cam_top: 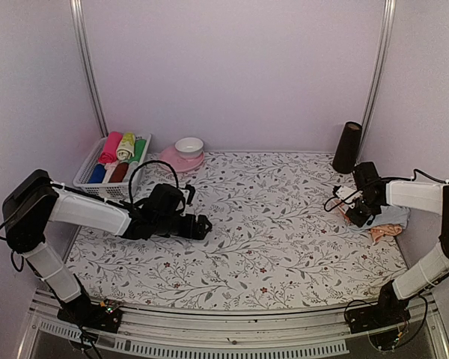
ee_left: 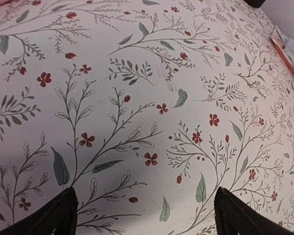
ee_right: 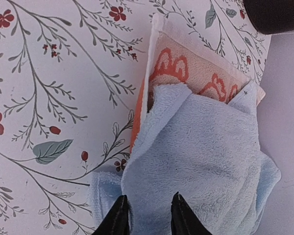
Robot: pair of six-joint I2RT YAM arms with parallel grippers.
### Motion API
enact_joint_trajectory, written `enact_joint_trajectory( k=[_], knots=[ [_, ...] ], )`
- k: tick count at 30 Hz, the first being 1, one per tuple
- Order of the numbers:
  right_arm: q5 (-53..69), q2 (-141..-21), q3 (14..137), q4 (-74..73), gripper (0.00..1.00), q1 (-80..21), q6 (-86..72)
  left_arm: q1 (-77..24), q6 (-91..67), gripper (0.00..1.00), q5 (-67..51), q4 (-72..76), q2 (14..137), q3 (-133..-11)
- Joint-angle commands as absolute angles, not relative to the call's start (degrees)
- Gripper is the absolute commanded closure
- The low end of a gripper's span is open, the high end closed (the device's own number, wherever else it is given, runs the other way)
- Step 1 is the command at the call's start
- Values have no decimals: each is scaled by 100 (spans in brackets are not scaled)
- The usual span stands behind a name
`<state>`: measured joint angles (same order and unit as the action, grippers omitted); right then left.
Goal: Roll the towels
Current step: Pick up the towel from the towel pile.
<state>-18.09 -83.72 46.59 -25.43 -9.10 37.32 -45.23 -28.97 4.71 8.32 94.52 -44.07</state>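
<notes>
The pale blue towel [ee_right: 201,152] lies bunched on top of the peach-orange towel [ee_right: 186,68] at the table's right edge. From above, the blue towel [cam_top: 396,215] and the peach towel [cam_top: 385,232] show beside the right wall. My right gripper [ee_right: 148,215] is down on the blue towel's near edge, its jaws drawn narrow with nothing pinched between them; from above it sits at the pile's left side [cam_top: 357,215]. My left gripper [ee_left: 146,218] hovers wide open over bare floral sheet at the left-centre [cam_top: 202,226], holding nothing.
A white basket [cam_top: 86,178] with several rolled towels stands at the back left. Beside it is a pink plate [cam_top: 172,161] carrying a white bowl [cam_top: 188,145]. A black cylinder [cam_top: 347,147] stands at the back right, just behind the towels. The right wall is close.
</notes>
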Motion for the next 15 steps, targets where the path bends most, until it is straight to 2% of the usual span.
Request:
enact_joint_trajectory(
  k=[1,4,5,15],
  knots=[
    [-1818,-8237,4575,-2413,68,-1080,3796,-4604,-2887,3,434,993,9359,-4333],
    [-1758,-8285,4571,-2434,48,-1237,3797,-4603,-2891,3,435,993,9369,-4341],
    [-1760,-8321,4576,-2430,44,-1277,3797,-4602,-2892,3,427,995,9365,-4342],
    [-2343,-8704,4427,-2168,42,-1384,3831,-4613,-2916,3,397,1015,9431,-4351]
  ],
)
